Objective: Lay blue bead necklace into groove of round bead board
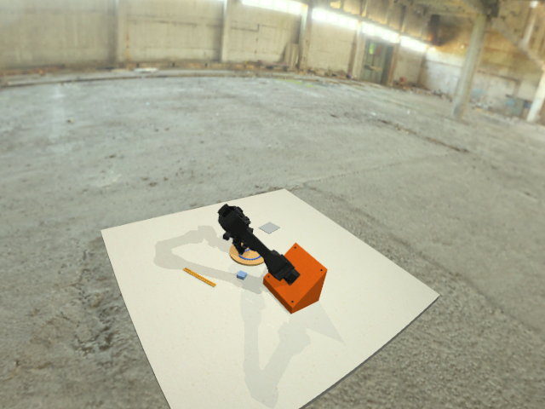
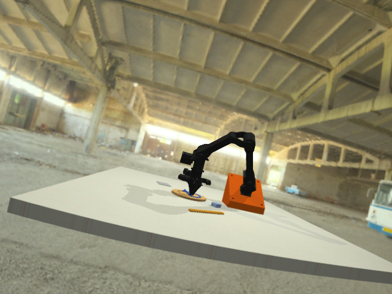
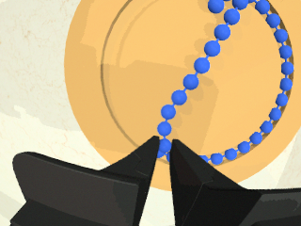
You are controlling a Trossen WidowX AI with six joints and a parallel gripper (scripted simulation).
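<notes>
Bright daylight from high windows (image 1: 336, 20) (image 2: 164, 131) with white glare, soft grey shadows across the pale tabletop (image 1: 211, 352) (image 2: 158, 218), hall background slightly blurred, far wall (image 1: 171, 35) curving.

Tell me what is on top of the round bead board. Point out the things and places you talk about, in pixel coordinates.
On the round bead board (image 1: 235, 259) (image 2: 180, 192) (image 3: 85, 118) lies the blue bead necklace (image 1: 249, 258) (image 2: 199, 196) (image 3: 190, 82), partly along the groove, partly across the middle. The gripper's fingertips hide some beads at the near rim.

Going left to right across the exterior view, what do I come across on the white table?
Gray square, round bead board, small blue block, orange base block.
</notes>
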